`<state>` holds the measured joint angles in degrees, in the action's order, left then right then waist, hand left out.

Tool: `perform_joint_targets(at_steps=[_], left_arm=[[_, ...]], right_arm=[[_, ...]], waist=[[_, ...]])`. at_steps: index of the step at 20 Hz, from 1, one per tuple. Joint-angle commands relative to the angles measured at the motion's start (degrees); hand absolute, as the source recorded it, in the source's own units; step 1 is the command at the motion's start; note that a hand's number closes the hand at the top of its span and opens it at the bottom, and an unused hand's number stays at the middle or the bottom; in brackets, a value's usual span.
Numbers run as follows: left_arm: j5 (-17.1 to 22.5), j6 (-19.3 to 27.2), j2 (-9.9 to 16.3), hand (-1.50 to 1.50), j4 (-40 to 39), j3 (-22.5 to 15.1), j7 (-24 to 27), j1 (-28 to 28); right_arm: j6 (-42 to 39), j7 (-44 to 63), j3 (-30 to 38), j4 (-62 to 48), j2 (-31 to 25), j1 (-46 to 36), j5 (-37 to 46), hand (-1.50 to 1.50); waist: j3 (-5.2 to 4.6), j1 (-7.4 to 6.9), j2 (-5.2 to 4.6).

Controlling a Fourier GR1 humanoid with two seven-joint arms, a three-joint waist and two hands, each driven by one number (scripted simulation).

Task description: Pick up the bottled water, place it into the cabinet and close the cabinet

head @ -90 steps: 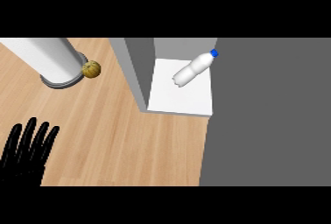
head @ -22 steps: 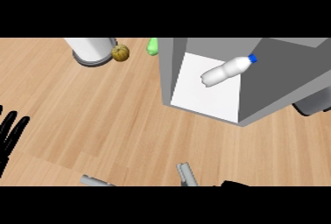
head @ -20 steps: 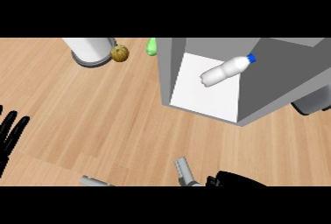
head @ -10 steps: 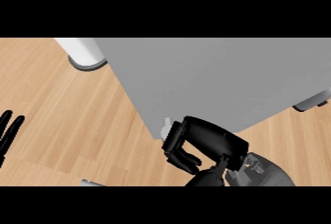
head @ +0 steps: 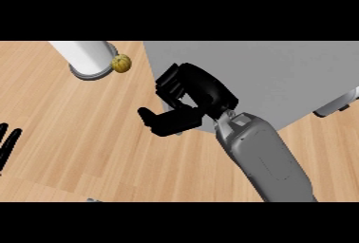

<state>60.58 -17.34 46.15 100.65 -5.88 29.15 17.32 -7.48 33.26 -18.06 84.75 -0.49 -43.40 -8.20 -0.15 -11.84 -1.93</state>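
Right robot hand black, blocky, at the cabinet's left edge, fingers bent over the grey face, thumb sticking out left over the counter. Curled but nothing visibly held; fingers look to touch the cabinet face, contact not certain. Grey forearm, smooth rounded shell, runs up from the lower edge, slanting left to the wrist. Left robot hand only as black straight fingers at the counter's left edge, open, holding nothing. Cabinet is a flat plain grey panel, matte, filling the upper right; its inside is not visible. Bottle not visible, cannot tell where it is. Counter is light wood, plank grain running diagonally. White cylinder with a grey round base stands near the far edge, left of the cabinet. Small yellowish-brown round thing, mottled, just beside the cylinder's right side. White and dark object partly showing at the right edge below the cabinet.
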Motion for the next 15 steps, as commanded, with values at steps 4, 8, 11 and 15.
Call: perform_joint_targets(at_steps=[4, 8, 11, 15], left_arm=[[-0.14, -1.48, -0.83, -1.5, -1.06, 0.85, 1.36, 0.79], [0.37, -1.68, -0.61, -1.5, -1.26, 0.89, 0.74, 1.47], [0.33, -1.6, -0.69, -1.5, -1.03, 1.37, 1.15, 2.35], [0.35, -2.25, -0.4, -1.5, -1.83, 2.32, 1.55, 2.89]], right_arm=[[10.7, -5.15, 5.23, -13.14, 0.49, -12.31, 0.53, 1.5], [15.84, -7.46, 5.29, -15.62, 0.5, -12.84, -1.64, -1.5], [19.15, -8.23, 5.02, -17.85, 0.5, -14.79, -5.33, -1.5], [21.14, -10.67, 2.98, -22.49, 0.5, -17.86, -9.34, -1.5]], waist=[[-0.11, 0.94, -0.21], [-0.06, 1.58, -0.5], [-0.04, 1.63, -0.27], [-0.05, 2.57, -0.36]])
